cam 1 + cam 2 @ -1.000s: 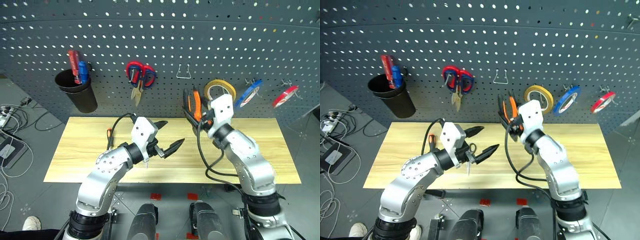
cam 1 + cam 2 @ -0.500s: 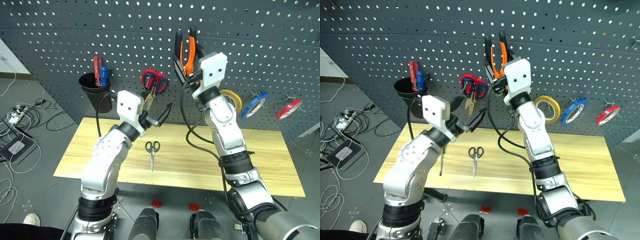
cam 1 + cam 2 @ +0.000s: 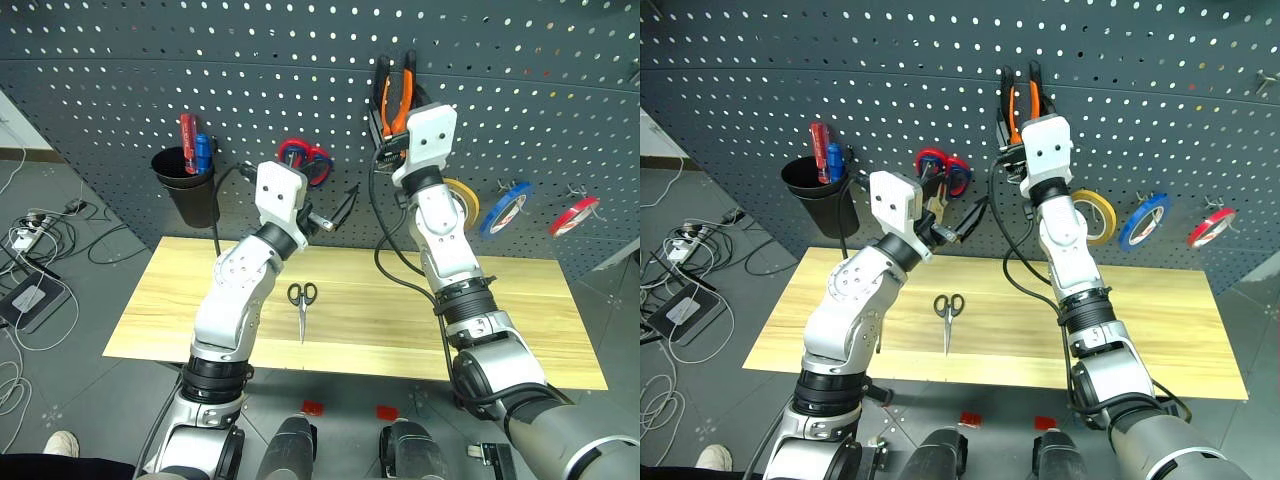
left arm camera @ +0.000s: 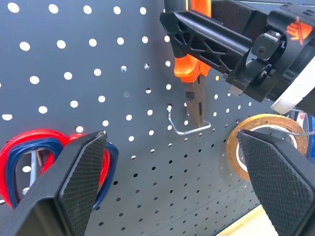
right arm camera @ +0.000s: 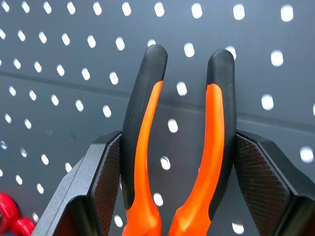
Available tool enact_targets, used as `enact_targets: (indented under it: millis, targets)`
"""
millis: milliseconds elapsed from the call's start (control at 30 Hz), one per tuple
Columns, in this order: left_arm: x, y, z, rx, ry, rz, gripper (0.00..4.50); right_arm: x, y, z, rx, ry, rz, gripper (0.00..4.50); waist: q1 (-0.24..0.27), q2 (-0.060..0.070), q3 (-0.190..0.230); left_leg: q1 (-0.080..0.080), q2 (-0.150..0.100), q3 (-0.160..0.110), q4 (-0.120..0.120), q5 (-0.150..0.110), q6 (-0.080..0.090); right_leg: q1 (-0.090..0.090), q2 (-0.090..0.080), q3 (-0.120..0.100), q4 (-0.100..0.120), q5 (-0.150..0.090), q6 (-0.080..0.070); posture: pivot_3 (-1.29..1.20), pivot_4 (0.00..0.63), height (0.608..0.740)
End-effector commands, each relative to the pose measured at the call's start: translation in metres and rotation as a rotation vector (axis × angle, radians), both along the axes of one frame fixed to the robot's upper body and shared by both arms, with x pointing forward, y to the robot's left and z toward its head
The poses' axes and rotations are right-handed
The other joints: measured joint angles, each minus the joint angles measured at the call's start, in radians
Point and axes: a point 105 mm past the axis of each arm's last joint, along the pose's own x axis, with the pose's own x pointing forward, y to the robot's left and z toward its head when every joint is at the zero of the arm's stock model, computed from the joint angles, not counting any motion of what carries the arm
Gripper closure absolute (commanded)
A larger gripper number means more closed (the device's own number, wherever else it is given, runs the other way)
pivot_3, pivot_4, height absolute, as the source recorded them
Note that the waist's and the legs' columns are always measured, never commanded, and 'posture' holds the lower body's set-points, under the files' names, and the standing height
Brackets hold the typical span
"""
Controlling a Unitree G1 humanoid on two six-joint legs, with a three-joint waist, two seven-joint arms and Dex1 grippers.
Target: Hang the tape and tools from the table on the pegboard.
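Even, fairly bright overhead light fell on the dark grey perforated pegboard (image 3: 520, 60), whose hole rows curved toward the edges of the head views. Shadows were soft. The wrist views stayed sharp, without glare.

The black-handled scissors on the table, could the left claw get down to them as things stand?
Probably yes. The left claw is open and holds nothing, raised near the pegboard. The scissors lie flat on the bare table, nothing over them.
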Motion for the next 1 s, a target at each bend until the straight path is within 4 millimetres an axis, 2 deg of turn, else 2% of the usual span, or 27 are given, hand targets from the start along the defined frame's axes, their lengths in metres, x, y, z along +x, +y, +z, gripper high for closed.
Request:
enact_targets:
  millis: [33, 133, 233, 300, 600, 667, 733, 833, 967, 1000]
  targets:
    - [-0.003, -0.005, 0.011, -0.001, -0.045, -0.026, 0.0, -0.005, -0.002, 0.009, 0.028, -0.043, -0.016, 1.41, -0.001, 0.0, 0.0, 0.0, 0.0, 0.0, 0.0, 0.0, 0.0, 0.0, 0.0, 0.0, 0.0, 0.0, 0.0, 0.19, 0.158, 0.74]
    - [-0.003, -0.005, 0.01, 0.003, -0.041, -0.03, 0.0, -0.003, -0.002, 0.002, 0.033, -0.012, -0.014, 1.41, -0.005, 0.0, 0.0, 0.0, 0.0, 0.0, 0.0, 0.0, 0.0, 0.0, 0.0, 0.0, 0.0, 0.0, 0.0, 0.19, 0.165, 0.74]
    - [-0.002, -0.003, 0.01, 0.006, -0.039, -0.028, 0.0, -0.003, -0.003, -0.005, 0.039, 0.011, -0.005, 0.42, -0.009, 0.0, 0.0, 0.0, 0.0, 0.0, 0.0, 0.0, 0.0, 0.0, 0.0, 0.0, 0.0, 0.0, 0.0, 0.19, 0.17, 0.74]
    - [-0.001, -0.002, 0.01, 0.008, -0.039, -0.025, 0.0, -0.004, -0.004, -0.008, 0.035, 0.018, -0.005, 0.05, -0.014, 0.0, 0.0, 0.0, 0.0, 0.0, 0.0, 0.0, 0.0, 0.0, 0.0, 0.0, 0.001, 0.0, 0.0, 0.18, 0.173, 0.74]
    - [-0.006, 0.001, 0.001, 0.018, -0.01, -0.027, 0.0, -0.014, -0.013, -0.02, 0.016, 0.069, 0.037, 0.05, -0.019, 0.0, 0.0, 0.0, 0.0, -0.001, 0.0, 0.0, 0.0, 0.0, 0.0, 0.0, 0.0, 0.0, 0.0, 0.17, 0.182, 0.74]
    - [-0.011, 0.005, -0.006, 0.025, 0.013, -0.029, 0.0, -0.027, -0.009, -0.028, -0.027, 0.1, 0.134, 0.05, -0.019, 0.0, 0.0, 0.0, 0.0, -0.001, 0.0, 0.0, 0.0, 0.0, 0.0, 0.0, 0.001, 0.0, 0.0, 0.16, 0.186, 0.74]
    - [-0.018, 0.008, -0.016, 0.027, 0.052, -0.035, 0.0, -0.049, -0.001, -0.039, -0.093, 0.133, 0.271, 0.05, -0.019, 0.001, 0.001, 0.0, 0.0, -0.001, 0.0, 0.0, 0.001, 0.0, 0.0, 0.0, 0.0, 0.0, 0.0, 0.15, 0.195, 0.74]
    - [-0.028, 0.012, -0.032, 0.048, 0.107, -0.038, 0.0, -0.073, 0.0, -0.049, -0.154, 0.184, 0.384, 0.05, -0.019, 0.002, 0.002, 0.0, 0.0, -0.001, 0.0, -0.001, 0.001, 0.001, 0.0, 0.001, -0.001, 0.0, 0.0, 0.15, 0.209, 0.74]
    - [-0.03, 0.021, -0.066, 0.147, 0.221, 0.011, 0.0, -0.097, 0.0, -0.066, -0.254, 0.275, 0.502, 0.05, -0.019, 0.006, 0.009, 0.002, 0.0, -0.002, 0.0, -0.001, 0.003, 0.003, 0.0, 0.001, 0.0, 0.0, 0.0, 0.13, 0.235, 0.74]
    - [-0.027, 0.026, -0.075, 0.159, 0.27, 0.052, 0.0, -0.104, 0.001, -0.073, -0.295, 0.307, 0.541, 0.05, -0.019, 0.007, 0.013, 0.006, 0.0, -0.003, 0.0, -0.003, 0.006, 0.008, 0.0, 0.0, -0.002, 0.0, 0.0, 0.12, 0.247, 0.74]
